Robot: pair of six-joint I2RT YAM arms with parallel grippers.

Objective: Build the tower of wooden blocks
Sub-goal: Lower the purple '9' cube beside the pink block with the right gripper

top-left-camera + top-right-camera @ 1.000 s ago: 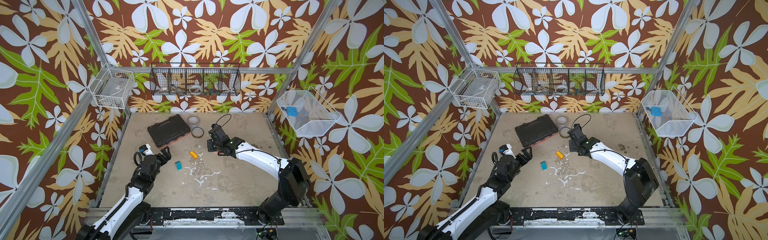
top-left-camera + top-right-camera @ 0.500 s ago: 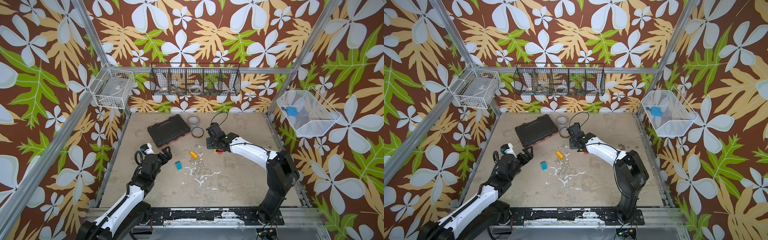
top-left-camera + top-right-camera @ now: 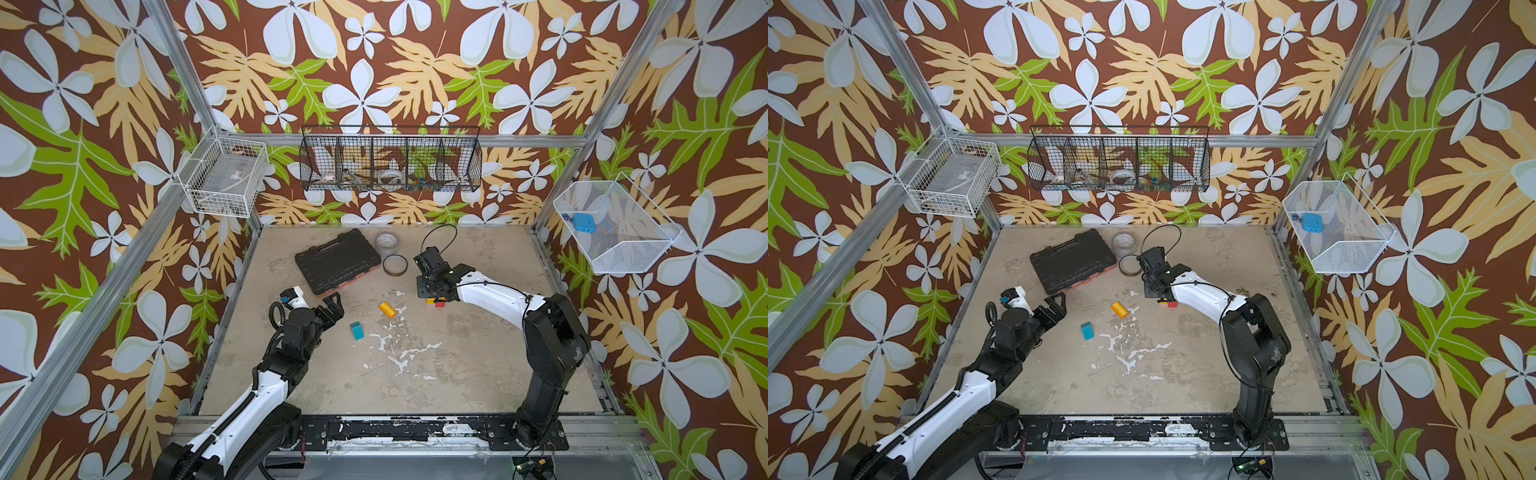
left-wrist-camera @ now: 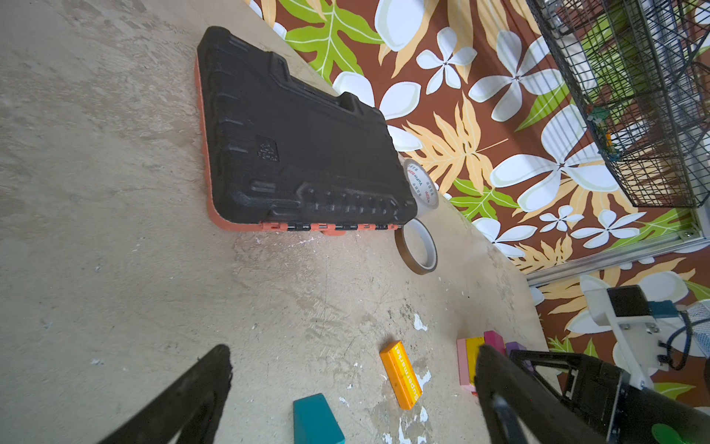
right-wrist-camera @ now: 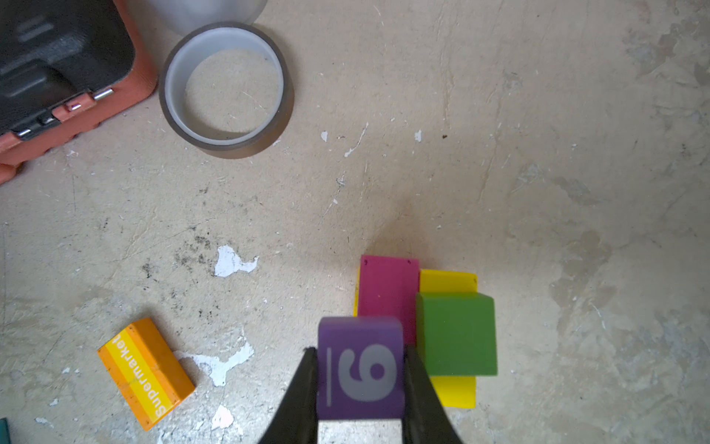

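- The tower [image 3: 439, 302] is standing on the table [image 3: 457, 374], right of centre and toward the back. The right arm is hiding most of it in both top views.
- The right wrist view is showing a yellow brick [image 5: 448, 281] lying flat and a magenta brick [image 5: 388, 296] lying along it. A green cube [image 5: 457, 334] is sitting on top, just beside the magenta.
- The left wrist view is showing a pink brick [image 4: 463, 361] as the bottom layer.
- The right gripper [image 5: 360, 351] is clamping a purple cube [image 5: 361, 374] over the magenta brick's end, just beside the green cube. The cube's white underlined "9" is facing the wrist camera. I cannot tell whether the cube is touching the stack.
- An orange block [image 3: 387, 309] lettered "Supermarket" and a teal block [image 3: 356, 331] are lying loose left of the tower, apart from each other.
- The left gripper [image 3: 337, 308] is hovering near the teal block, fingers spread wide and holding nothing.
- A black case [image 3: 337, 259] and a brown tape roll [image 5: 246, 148] are lying farther back.
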